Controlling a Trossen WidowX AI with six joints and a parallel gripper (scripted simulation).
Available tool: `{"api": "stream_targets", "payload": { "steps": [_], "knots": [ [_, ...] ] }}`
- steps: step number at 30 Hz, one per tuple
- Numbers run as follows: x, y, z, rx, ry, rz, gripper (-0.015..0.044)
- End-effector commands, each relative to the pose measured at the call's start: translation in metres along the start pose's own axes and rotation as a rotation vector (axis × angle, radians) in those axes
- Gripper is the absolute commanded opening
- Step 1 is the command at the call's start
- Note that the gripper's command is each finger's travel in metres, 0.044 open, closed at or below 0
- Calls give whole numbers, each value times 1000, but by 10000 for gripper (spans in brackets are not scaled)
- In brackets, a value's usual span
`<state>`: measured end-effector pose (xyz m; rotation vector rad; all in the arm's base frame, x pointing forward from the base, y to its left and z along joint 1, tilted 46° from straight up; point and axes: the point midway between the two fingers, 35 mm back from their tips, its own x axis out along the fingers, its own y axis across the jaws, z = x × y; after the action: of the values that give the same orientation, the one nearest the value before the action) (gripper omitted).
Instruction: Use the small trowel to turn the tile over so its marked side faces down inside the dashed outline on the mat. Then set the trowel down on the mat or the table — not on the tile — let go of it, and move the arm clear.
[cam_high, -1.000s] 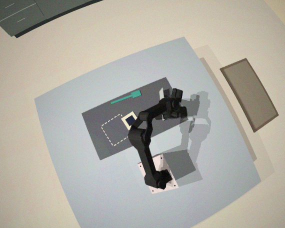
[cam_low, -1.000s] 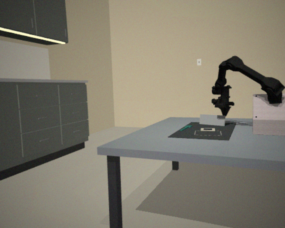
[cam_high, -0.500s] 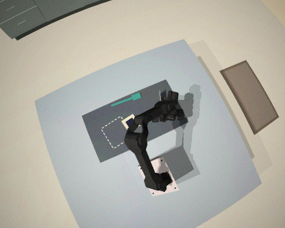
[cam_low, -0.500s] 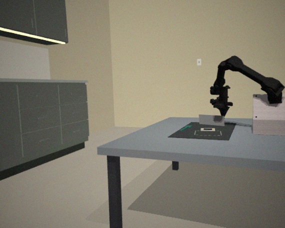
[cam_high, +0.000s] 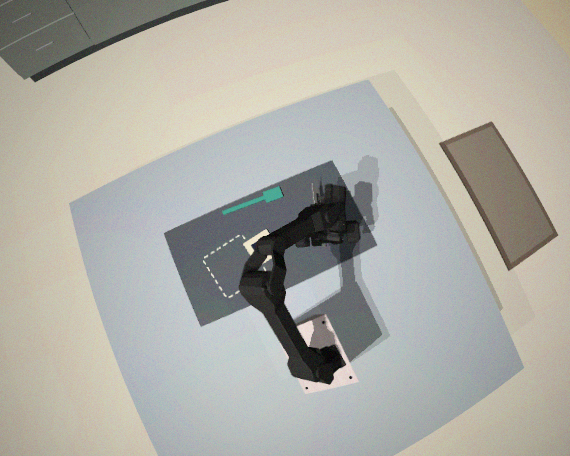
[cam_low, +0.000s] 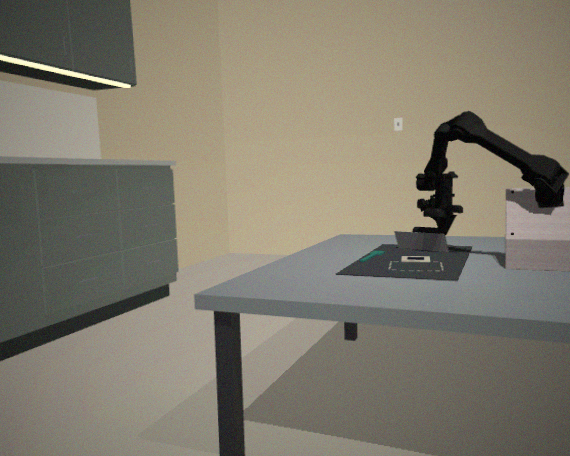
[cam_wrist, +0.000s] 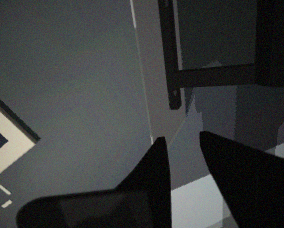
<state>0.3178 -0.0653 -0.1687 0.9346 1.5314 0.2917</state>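
Note:
The teal trowel (cam_high: 272, 194) (cam_low: 372, 256) lies flat near the mat's far edge, away from my gripper. The cream tile (cam_high: 254, 239) (cam_low: 425, 259) (cam_wrist: 15, 145) lies flat with its dark marked side up, across the edge of the dashed outline (cam_high: 228, 297) (cam_low: 390, 270). The arm partly covers the tile in the top view. My gripper (cam_low: 441, 232) (cam_wrist: 182, 141) hangs low over the mat's right part, away from tile and trowel. Its fingertips are a little apart with nothing seen between them. In the top view they are hidden under the arm.
A pale panel (cam_low: 422, 241) (cam_wrist: 150, 65) stands upright close beside the gripper. A black bar (cam_wrist: 168, 50) shows beside it in the wrist view. The dark mat (cam_high: 192, 287) (cam_low: 355, 270) lies on the blue-grey table (cam_high: 130, 250). The arm's pale base block (cam_high: 345, 372) (cam_low: 525, 220) stands off the mat's near side.

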Motion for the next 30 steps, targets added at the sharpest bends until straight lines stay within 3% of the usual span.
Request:
{"api": "stream_targets", "payload": {
  "steps": [1,21,30],
  "knots": [
    [3,9,-4,4,10,7,100],
    [0,21,0,-1,1,2,100],
    [-12,-34,-2,3,3,-4,100]
  ]
}}
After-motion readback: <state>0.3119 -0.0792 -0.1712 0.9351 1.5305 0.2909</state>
